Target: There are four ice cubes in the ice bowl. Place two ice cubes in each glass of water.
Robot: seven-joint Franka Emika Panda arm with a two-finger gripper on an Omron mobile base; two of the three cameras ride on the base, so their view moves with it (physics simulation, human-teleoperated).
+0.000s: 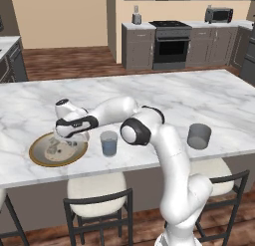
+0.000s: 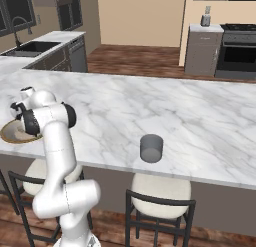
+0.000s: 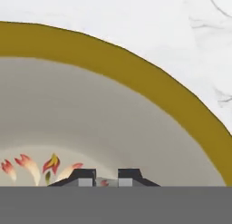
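Note:
The ice bowl, wide with a gold-brown rim, sits at the counter's near left edge. Pale ice cubes lie inside it. My gripper reaches down into the bowl's right half. In the hand view the gold rim of the ice bowl arcs above my gripper. The two fingertips stand close together just above the bowl's floor, with a small pale ice cube pinched in the narrow gap. One glass of water stands just right of the bowl. A darker glass stands far to the right.
The arm's elbow hangs right beside the near glass. The marble counter ends close in front of the bowl and glasses. Stools stand below that edge. In the right base view the arm covers the right part of the bowl.

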